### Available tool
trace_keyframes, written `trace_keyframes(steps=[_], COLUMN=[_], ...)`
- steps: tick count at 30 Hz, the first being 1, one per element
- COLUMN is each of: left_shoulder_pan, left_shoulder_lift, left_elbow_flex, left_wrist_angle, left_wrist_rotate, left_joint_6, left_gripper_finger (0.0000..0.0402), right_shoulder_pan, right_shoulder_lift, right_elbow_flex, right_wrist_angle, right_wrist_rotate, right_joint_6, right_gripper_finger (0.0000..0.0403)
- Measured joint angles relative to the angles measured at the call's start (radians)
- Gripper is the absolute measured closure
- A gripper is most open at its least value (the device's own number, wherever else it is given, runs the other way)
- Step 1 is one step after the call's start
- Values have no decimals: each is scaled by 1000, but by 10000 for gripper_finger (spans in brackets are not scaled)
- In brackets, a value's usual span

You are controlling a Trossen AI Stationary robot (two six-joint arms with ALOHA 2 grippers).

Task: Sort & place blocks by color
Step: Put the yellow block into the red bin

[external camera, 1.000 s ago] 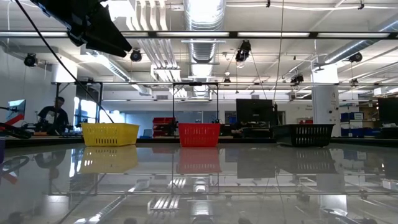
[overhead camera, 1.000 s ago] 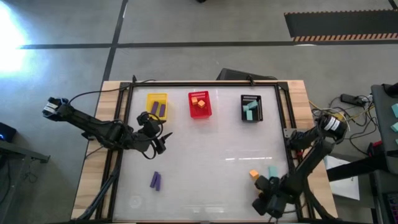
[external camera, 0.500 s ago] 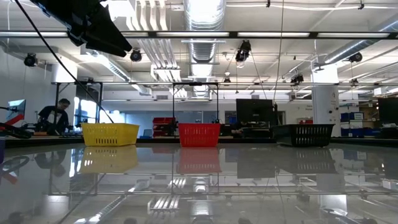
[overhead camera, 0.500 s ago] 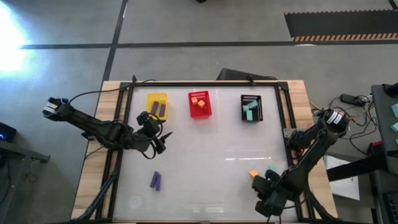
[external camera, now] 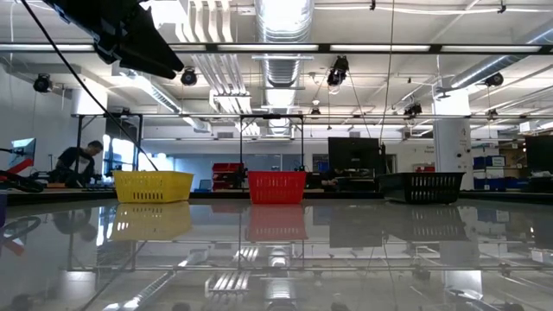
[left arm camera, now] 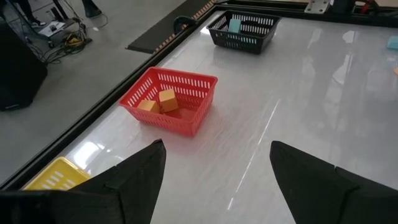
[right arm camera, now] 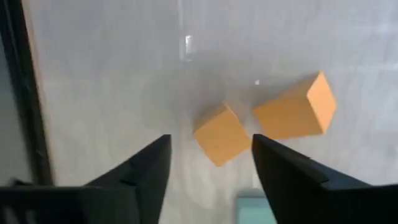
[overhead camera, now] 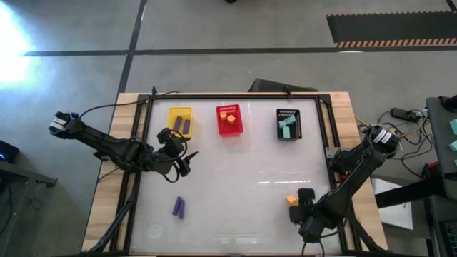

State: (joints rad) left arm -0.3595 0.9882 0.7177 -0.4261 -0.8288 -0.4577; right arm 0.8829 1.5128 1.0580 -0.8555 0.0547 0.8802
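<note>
My right gripper point(right arm camera: 211, 171) hangs open over the table's near right part point(overhead camera: 304, 203), pointing down. Just past its fingertips, two orange blocks point(right arm camera: 221, 134) point(right arm camera: 292, 112) lie flat on the table, and a teal block point(right arm camera: 252, 208) lies between the fingers. The high view shows one orange block point(overhead camera: 291, 199) beside the gripper. Two purple blocks point(overhead camera: 178, 208) lie side by side at the near left. My left gripper point(overhead camera: 188, 165) waits open above the table's left part, with nothing between its fingers point(left arm camera: 143, 180).
Along the far edge stand a yellow basket point(overhead camera: 180, 121) with purple blocks, a red basket point(overhead camera: 229, 119) with orange blocks point(left arm camera: 158, 102) and a black basket point(overhead camera: 288, 123) with teal blocks. The glossy middle of the table is bare. A person point(external camera: 78, 160) sits far behind.
My right gripper has moved up and toward the table's far edge, coming over the orange and teal blocks, and has rolled about its own pointing line. The teal block that showed beside the orange one in the high view is now hidden under the arm.
</note>
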Motion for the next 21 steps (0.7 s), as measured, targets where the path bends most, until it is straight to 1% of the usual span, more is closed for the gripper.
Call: trace_keyframes(steps=[4,8,15,21], left_shoulder_pan=[0,0,0,0], left_shoulder_lift=[0,0,0,0], left_elbow_flex=[0,0,0,-2], left_wrist_angle=[0,1,4,4], left_wrist_rotate=[0,0,0,0], left_joint_6=[0,-1,-3,-2], left_gripper_finger=[130,130,130,130], right_shoulder_pan=[0,0,0,0], right_shoulder_lift=[41,74,111,130], right_elbow_flex=[0,0,2,2], right_wrist_angle=[0,2,11,37], right_wrist_rotate=[-3,-1,2,-3], right_joint_6=[-117,-158,-197,-229], right_gripper_finger=[158,159,198,245])
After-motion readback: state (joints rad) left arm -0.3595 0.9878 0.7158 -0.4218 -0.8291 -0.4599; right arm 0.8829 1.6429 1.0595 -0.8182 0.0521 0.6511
